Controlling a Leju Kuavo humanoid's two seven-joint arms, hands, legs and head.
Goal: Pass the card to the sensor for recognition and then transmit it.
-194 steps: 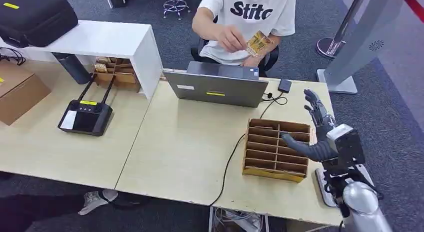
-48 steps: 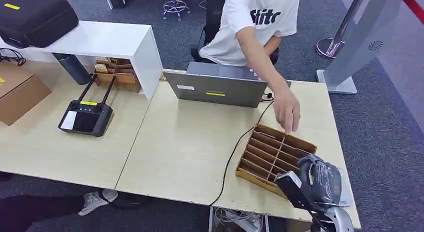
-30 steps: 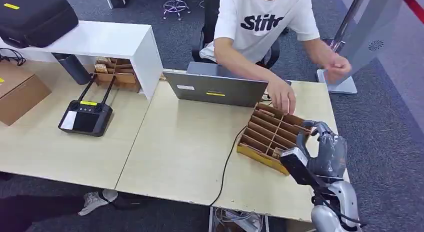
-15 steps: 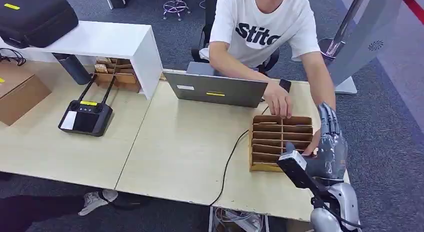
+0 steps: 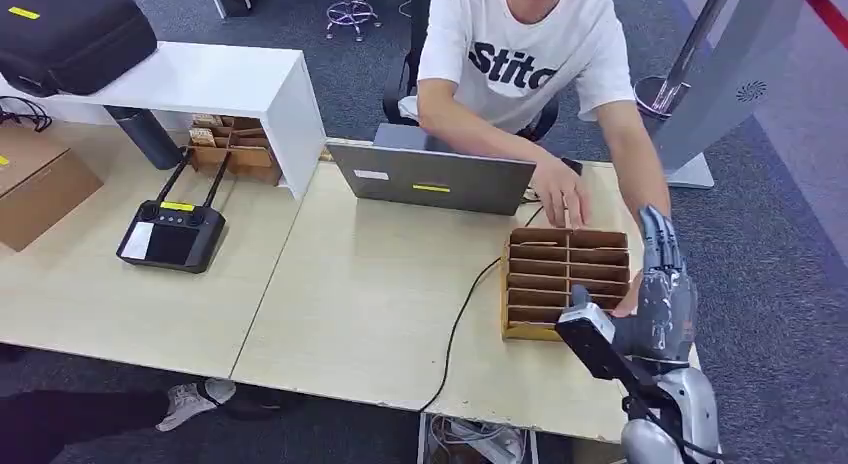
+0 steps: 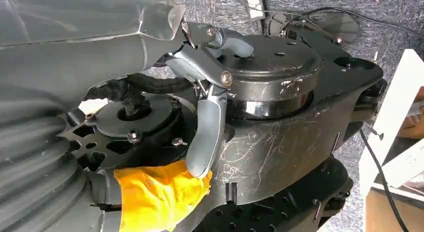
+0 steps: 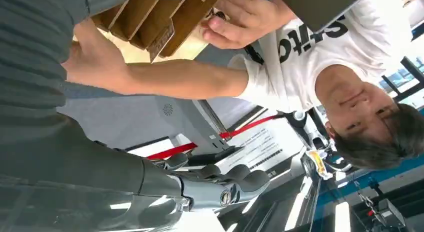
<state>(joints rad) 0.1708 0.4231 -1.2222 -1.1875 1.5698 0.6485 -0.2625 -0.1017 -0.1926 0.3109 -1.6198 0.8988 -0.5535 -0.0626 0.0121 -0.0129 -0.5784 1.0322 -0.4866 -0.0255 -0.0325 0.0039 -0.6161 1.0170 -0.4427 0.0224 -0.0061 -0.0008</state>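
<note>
Head view: right hand [image 5: 660, 289] raised at the right end of the pale wooden table [image 5: 370, 294], just beside the right side of the slotted cardboard organizer [image 5: 566, 280]. Fingers extended, pointing away from the robot, slightly apart; nothing held. Right wrist view confirms: fingers [image 7: 225, 184] stretched out with nothing between them.

Person in a white printed T-shirt [image 5: 525, 59] leans over the table from the far side. One hand [image 5: 562, 199] rests at the organizer's far edge; the other hand [image 5: 628, 299] sits at its right side, close against the robot's right hand, contact not resolvable from here.

Card: cannot locate it with confidence. The organizer's slots show only thin brown dividers at this resolution.

Left hand [image 6: 210, 112]: left wrist view shows a grey finger hanging down, nothing visibly held; the other fingers are unclear, so I cannot tell their state.

Also on the table: grey laptop [image 5: 432, 179] behind the organizer, black cable [image 5: 462, 314] running to the near edge, black controller with 2 antennas [image 5: 172, 229] well apart at left.
</note>
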